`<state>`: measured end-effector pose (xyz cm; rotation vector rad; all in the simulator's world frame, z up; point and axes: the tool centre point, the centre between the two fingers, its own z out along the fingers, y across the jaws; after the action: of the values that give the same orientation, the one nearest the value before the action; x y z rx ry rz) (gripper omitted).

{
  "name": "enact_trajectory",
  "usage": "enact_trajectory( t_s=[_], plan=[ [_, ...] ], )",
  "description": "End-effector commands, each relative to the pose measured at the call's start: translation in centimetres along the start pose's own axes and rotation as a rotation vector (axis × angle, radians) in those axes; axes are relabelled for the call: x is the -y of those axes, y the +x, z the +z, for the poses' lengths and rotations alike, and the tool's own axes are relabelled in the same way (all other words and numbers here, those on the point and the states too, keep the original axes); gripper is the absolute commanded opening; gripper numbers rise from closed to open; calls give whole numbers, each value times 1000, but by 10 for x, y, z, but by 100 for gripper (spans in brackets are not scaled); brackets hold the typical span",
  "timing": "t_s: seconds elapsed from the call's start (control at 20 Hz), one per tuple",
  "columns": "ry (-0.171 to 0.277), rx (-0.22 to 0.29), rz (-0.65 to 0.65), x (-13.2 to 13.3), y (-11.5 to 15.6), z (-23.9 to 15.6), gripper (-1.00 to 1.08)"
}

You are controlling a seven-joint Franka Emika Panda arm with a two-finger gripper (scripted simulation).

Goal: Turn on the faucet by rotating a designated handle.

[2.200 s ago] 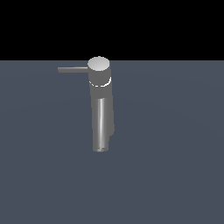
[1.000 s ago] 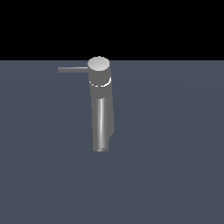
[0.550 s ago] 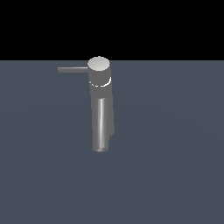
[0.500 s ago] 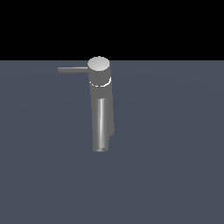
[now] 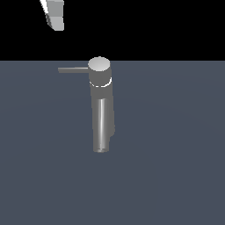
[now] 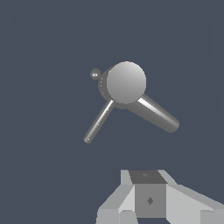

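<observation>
The faucet (image 5: 102,107) stands on a plain dark grey floor (image 5: 176,167), near the middle of it and toward the far edge in the exterior view. Its thick body is topped by a round flat cap (image 5: 99,64), and the tubular spout (image 5: 100,127) runs from under the cap toward the near edge, ending in an open mouth.

The handle (image 5: 73,70), a thin straight rod, projects level from the cap toward the exterior view's left. In the wrist view, which looks down on the cap (image 6: 126,82), the handle (image 6: 99,121) and the much thicker spout (image 6: 154,113) spread apart from under it at a wide angle, and a small round knob (image 6: 95,73) sits just beside the cap on the side away from both.

The gripper (image 5: 55,15) shows in the exterior view only as a pale blocky piece at the top of the picture, above the handle's free end and well apart from the faucet, touching nothing. In the wrist view the gripper (image 6: 151,199) shows only as its pale body, with the faucet beyond it. Only a fingertip shows, at the lower end of the pale piece in the exterior view, so I cannot tell whether the jaws are spread or closed.
</observation>
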<state>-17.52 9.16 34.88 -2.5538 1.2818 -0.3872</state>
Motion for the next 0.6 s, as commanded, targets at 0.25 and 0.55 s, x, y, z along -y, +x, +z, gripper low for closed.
enact_trajectory(
  t_s=[0.25, 0.55],
  plan=[
    [58, -42, 159, 23, 3, 30, -100],
    [106, -76, 289, 43, 10, 53, -100]
  ],
)
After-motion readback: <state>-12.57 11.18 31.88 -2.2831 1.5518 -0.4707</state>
